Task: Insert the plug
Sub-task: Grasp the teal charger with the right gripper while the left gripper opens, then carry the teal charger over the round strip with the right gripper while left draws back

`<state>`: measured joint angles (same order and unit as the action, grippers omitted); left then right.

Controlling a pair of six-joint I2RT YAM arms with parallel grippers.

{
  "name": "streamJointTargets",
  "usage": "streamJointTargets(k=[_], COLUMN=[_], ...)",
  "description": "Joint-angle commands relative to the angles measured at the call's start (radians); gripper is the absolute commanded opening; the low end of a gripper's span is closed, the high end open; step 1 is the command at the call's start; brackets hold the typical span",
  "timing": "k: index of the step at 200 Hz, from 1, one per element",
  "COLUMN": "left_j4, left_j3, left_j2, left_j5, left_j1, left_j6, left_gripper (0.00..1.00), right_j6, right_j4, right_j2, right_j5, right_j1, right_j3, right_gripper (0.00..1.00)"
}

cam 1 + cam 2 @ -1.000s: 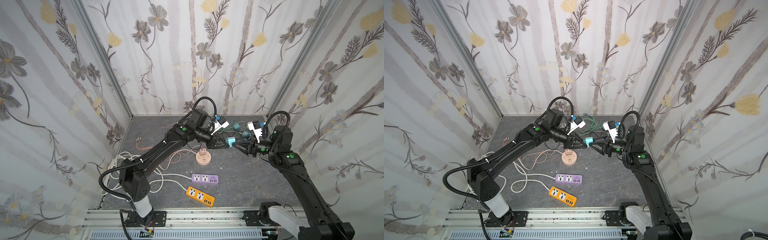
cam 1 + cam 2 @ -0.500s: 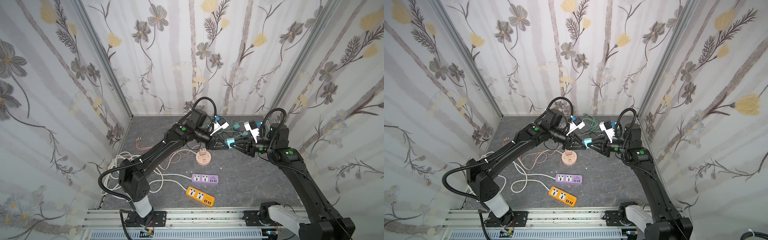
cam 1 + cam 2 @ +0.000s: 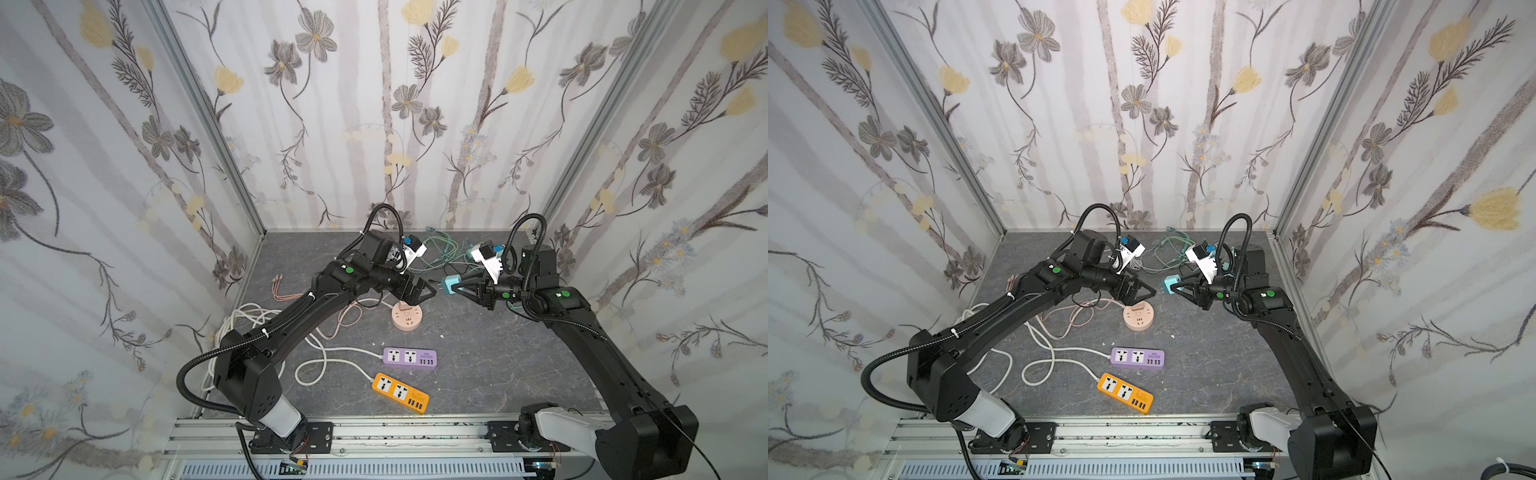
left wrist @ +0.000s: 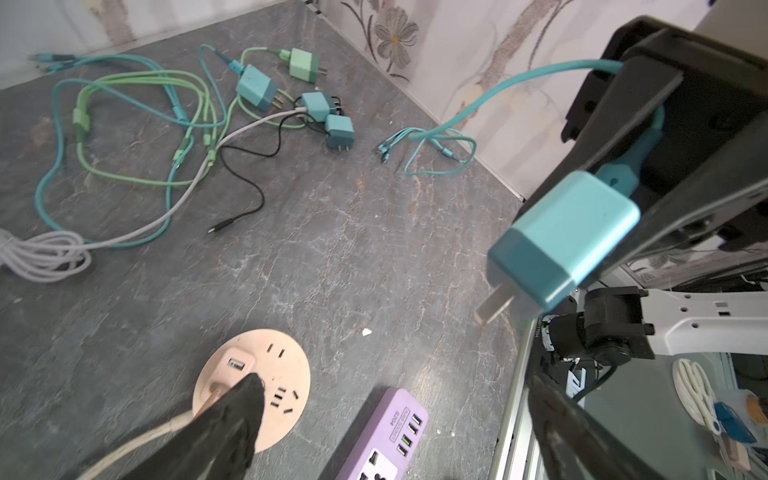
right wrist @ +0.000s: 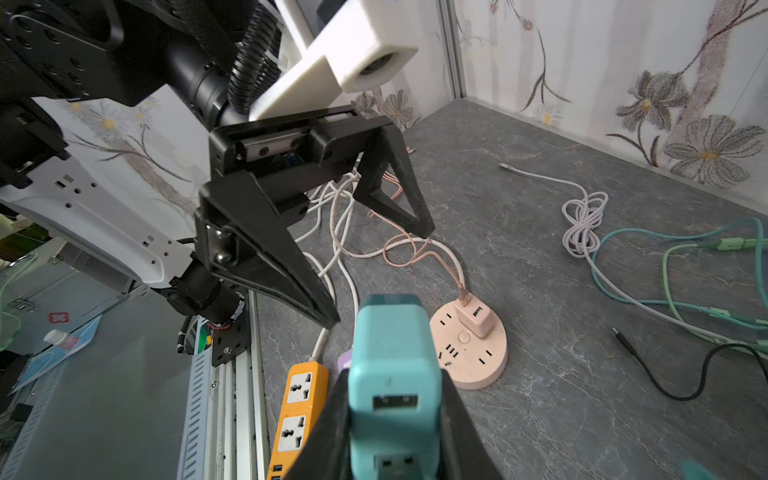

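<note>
Pinched between R gripper fingers: teal plug, gripped by its sides, body sticking out past the tips, prongs bare & aimed away from R wrist, twd L gripper. Same in both top views, w/ plug at R gripper tips, up off the floor. Trailing back from plug's rear thru R gripper: teal cable. Facing it, L gripper w/ fingers spread wide, nothing between them; tips just beside prongs, contact not clear from top views. From R wrist cam: L gripper just ahead of plug, a bit off to one side. Below L gripper, on floor: round socket, w/ pink adapter already in one slot; lower than plug, on L gripper's side of it, well apart. Nearer the robot than either gripper: purple strip, then orange strip, near each other, neither touched. Farther out than both grippers: loose chargers & cords on floor.
</note>
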<state>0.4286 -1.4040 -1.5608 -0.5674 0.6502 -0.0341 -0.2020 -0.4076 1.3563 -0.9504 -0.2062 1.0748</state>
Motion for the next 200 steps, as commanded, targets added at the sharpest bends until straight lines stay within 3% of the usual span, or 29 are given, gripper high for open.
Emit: streamJointTargets(k=[1,26,115,161,200], left_j4=[-0.064,-0.089,-0.116,-0.166,-0.246], left_j3=[0.038,0.074,0.081,0.132,0.237], left_j2=[0.031,0.060,0.052,0.101,0.181], left_j5=[0.065,0.099,0.060,0.231,0.334], left_j1=[-0.015,-0.027,-0.035,-0.056,-0.131], left_j6=[-0.038,-0.057,-0.076,-0.114,-0.209], left_gripper=[1.00,1.00,1.00,1.00,1.00], right_j6=[-0.077,-0.114,-0.149,-0.375,-0.572], right_j4=[-0.033,-0.064,-0.071,-0.210,-0.338], right_j2=[0.026,0.057,0.086,0.155,0.303], right_j5=[0.051,0.080,0.108,0.254,0.368], right_j1=[-0.017,-0.042,-0.086,-0.159,-0.236], right_j3=[0.025,0.048,0.078,0.140,0.241], right_gripper=[0.00,0.00,0.00,0.00,0.00])
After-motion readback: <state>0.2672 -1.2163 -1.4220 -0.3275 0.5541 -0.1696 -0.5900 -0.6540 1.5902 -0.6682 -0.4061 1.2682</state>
